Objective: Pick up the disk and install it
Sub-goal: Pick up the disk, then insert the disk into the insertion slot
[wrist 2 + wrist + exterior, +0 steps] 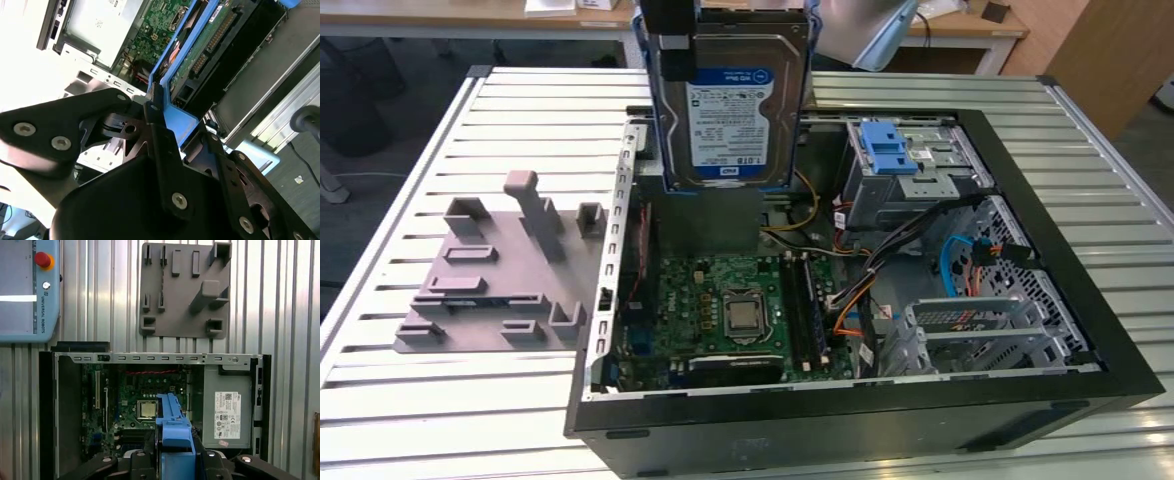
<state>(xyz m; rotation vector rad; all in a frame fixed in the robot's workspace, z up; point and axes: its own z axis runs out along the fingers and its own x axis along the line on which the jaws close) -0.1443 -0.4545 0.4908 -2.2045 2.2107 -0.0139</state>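
Disk [744,52] hangs upright over the open computer case [854,430], gripper [155,107] clamped shut on its blue plastic carrier [176,121]. You see its white-and-blue label [727,125] in the exterior view, its green circuit board [202,52] in the second wrist view. Beside the case, a grey moulded fixture [494,285] lies on the slatted metal surface [440,420].

The end effector [175,122] is made of matte black metal throughout. In the second wrist view, flat link plates [65,125] with rounded corners are set on either side of a smooth black housing [120,205], and a narrow straight finger [160,145] is mounted between them. Round silver screws [24,129] are sunk into the plates and the finger. In the first wrist view, the same black plates [255,469] are dotted with bright screws [245,459].
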